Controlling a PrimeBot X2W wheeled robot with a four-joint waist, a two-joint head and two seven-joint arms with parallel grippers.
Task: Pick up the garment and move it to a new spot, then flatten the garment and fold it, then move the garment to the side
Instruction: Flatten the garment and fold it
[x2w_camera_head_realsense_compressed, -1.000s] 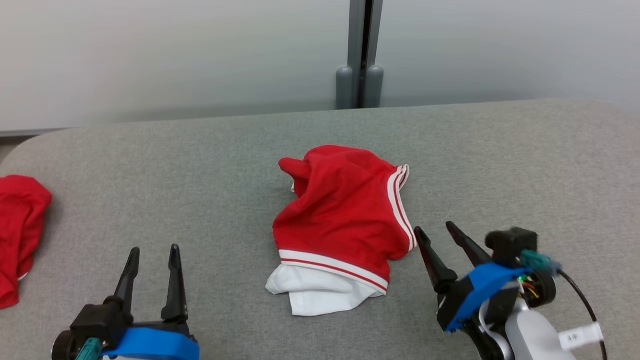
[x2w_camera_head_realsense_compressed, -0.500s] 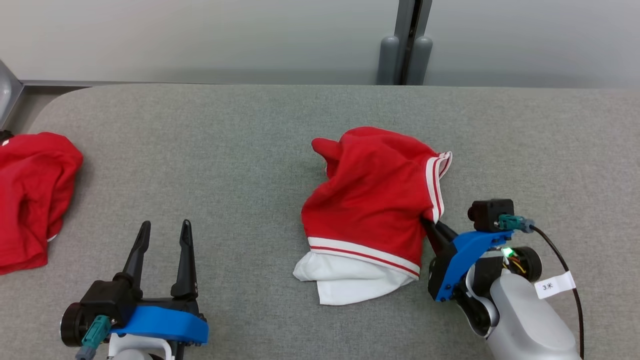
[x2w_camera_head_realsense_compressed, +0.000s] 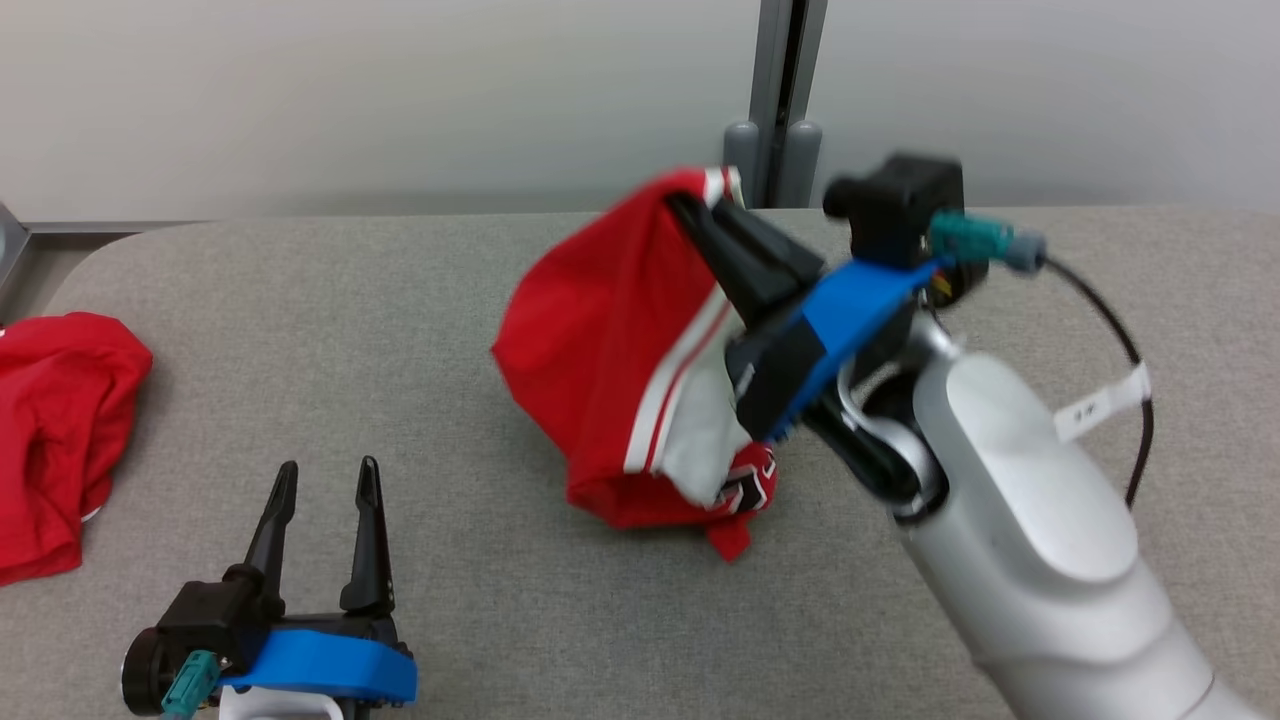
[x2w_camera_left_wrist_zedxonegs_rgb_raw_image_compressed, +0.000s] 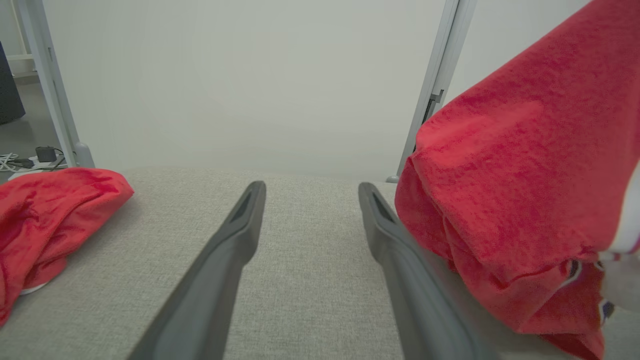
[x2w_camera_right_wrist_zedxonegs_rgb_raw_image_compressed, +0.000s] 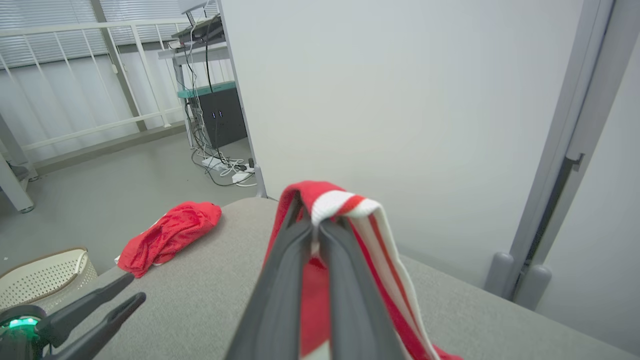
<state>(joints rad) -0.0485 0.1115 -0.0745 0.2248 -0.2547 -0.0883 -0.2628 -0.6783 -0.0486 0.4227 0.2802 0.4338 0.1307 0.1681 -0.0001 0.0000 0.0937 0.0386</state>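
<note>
garment (x2w_camera_head_realsense_compressed: 600, 340), red with white stripes, hangs from my right end effector (x2w_camera_head_realsense_compressed: 702, 212), whose fingers are clamped together on its striped hem, above the grey bench (x2w_camera_head_realsense_compressed: 300, 300). i cannot tell whether its lowest fold touches the surface. my left end effector (x2w_camera_head_realsense_compressed: 328, 468) sits low, fingers apart and empty. another red cloth (x2w_camera_head_realsense_compressed: 60, 420) lies at the bench's left end.

**Left wrist: jaws apart, red garment hanging alongside**

My left gripper (x2w_camera_left_wrist_zedxonegs_rgb_raw_image_compressed: 311, 186) has its jaws spread wide over bare grey tabletop (x2w_camera_left_wrist_zedxonegs_rgb_raw_image_compressed: 310, 280). The garment (x2w_camera_left_wrist_zedxonegs_rgb_raw_image_compressed: 510, 165), red, hangs just beside the right-hand finger. I cannot tell whether its lowest folds touch the tabletop. A second red cloth (x2w_camera_left_wrist_zedxonegs_rgb_raw_image_compressed: 45, 210) lies crumpled by the left edge. A grey post (x2w_camera_left_wrist_zedxonegs_rgb_raw_image_compressed: 435, 90) stands beyond the far edge.
</note>
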